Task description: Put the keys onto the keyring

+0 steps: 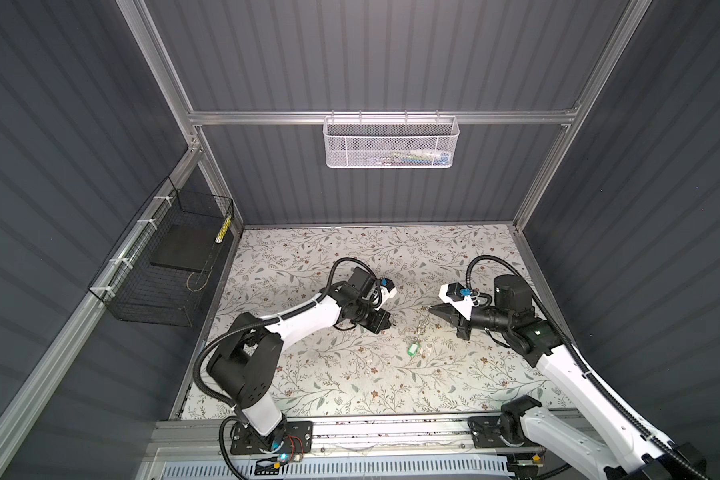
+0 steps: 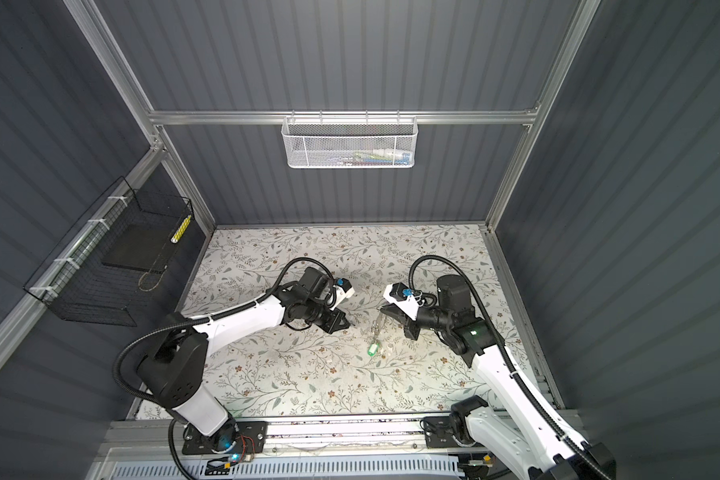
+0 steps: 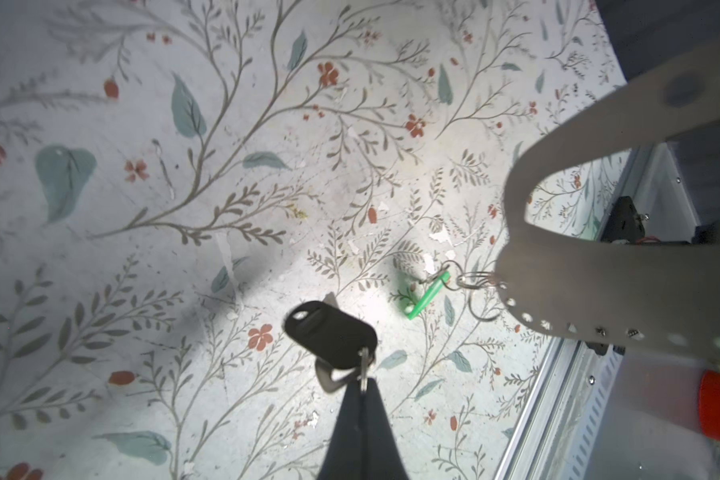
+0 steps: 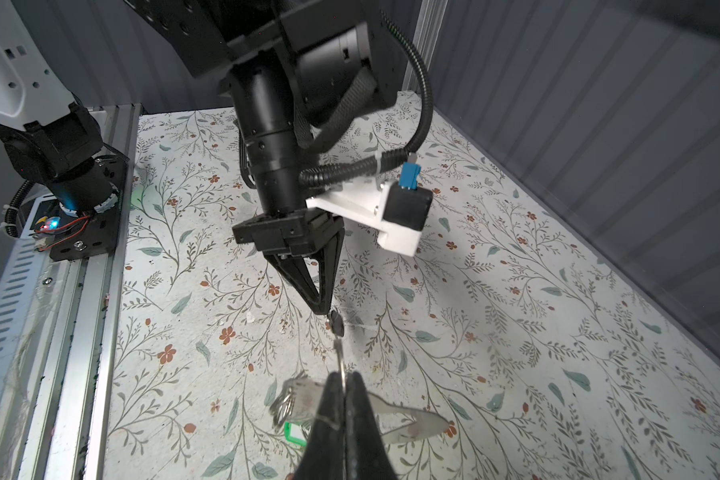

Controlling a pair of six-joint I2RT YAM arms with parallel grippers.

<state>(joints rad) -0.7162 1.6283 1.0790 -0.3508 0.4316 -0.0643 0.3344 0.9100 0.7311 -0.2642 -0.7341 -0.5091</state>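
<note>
We look into a booth closed on three sides by dark grey ribbed walls [image 1: 371,54], set in a frame of silver aluminium bars [image 1: 267,117]. A white mesh basket [image 1: 350,151] hangs from the crossbar on the back wall; we cannot make out the small coloured things inside it. On the left rail a black wire basket [image 1: 142,307] is tied with white straps, and a flat dark slab [image 1: 181,249] lies in it. The counter [image 1: 350,386] has a pale, scuffed covering printed with grey twigs, teal leaves and small red-brown flowers. Along its near edge we see a metal rail [image 1: 391,428] and a white slotted duct [image 1: 350,469].
</note>
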